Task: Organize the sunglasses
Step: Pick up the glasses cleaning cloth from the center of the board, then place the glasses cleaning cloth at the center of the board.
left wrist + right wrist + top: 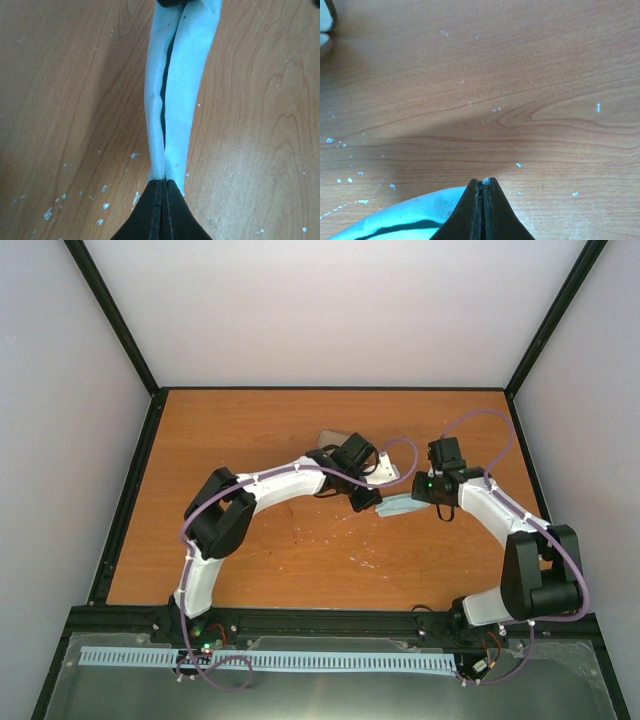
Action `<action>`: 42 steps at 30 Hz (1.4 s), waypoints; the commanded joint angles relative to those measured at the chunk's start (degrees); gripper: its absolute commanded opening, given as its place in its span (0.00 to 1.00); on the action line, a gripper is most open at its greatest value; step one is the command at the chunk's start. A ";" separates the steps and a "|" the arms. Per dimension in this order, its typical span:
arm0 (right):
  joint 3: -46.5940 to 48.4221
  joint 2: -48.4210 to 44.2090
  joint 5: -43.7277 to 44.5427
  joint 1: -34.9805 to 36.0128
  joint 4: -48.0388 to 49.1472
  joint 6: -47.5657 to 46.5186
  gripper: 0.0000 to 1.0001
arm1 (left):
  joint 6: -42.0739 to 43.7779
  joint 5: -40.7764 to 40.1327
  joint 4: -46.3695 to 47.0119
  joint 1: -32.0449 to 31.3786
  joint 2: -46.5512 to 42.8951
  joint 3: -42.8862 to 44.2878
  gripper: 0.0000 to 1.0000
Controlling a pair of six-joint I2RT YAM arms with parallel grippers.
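A light blue cloth (pixel 400 506) hangs stretched between my two grippers near the middle of the wooden table (pixel 250 430). My left gripper (pixel 164 181) is shut on one end of the cloth (pixel 175 90), which is folded lengthwise, with a thin dark line running down the fold. My right gripper (pixel 485 181) is shut on the other end, a bit of blue showing between its tips, and the rest of the cloth (pixel 405 220) sags at lower left. In the top view the left gripper (pixel 372 502) and the right gripper (pixel 433 504) sit close together. The sunglasses are hidden.
Part of a tan case (pixel 333 438) shows just behind the left wrist. Small white flecks (pixel 55 207) dot the wood. Black frame rails (pixel 130 480) edge the table, with grey walls beyond them.
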 commanded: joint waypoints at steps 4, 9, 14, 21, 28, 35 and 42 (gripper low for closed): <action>-3.58 -2.98 -0.70 -0.34 5.05 0.47 0.03 | 1.53 -2.71 2.97 0.09 -5.48 -2.97 0.00; -6.62 -3.33 -0.69 -0.33 8.17 1.04 0.04 | 2.13 -4.04 3.67 0.23 -6.84 -4.67 0.01; -7.96 -1.66 -1.39 -0.33 10.56 1.56 0.03 | 2.07 -3.91 4.86 0.19 -6.75 -7.41 0.01; -8.50 2.62 -4.66 -0.33 12.44 0.83 0.06 | 1.96 -3.20 6.21 0.19 -4.94 -8.98 0.00; -8.96 5.05 -7.08 -0.33 10.88 -1.65 0.08 | 1.54 -2.11 6.58 0.19 -2.50 -7.85 0.00; -9.78 -0.01 -3.26 -0.33 9.21 -2.64 0.32 | 1.19 -1.42 6.74 0.19 -1.68 -7.74 0.00; -8.62 0.77 -3.67 -0.33 8.66 -4.91 0.43 | 1.00 -1.32 6.56 0.19 -1.25 -7.74 0.01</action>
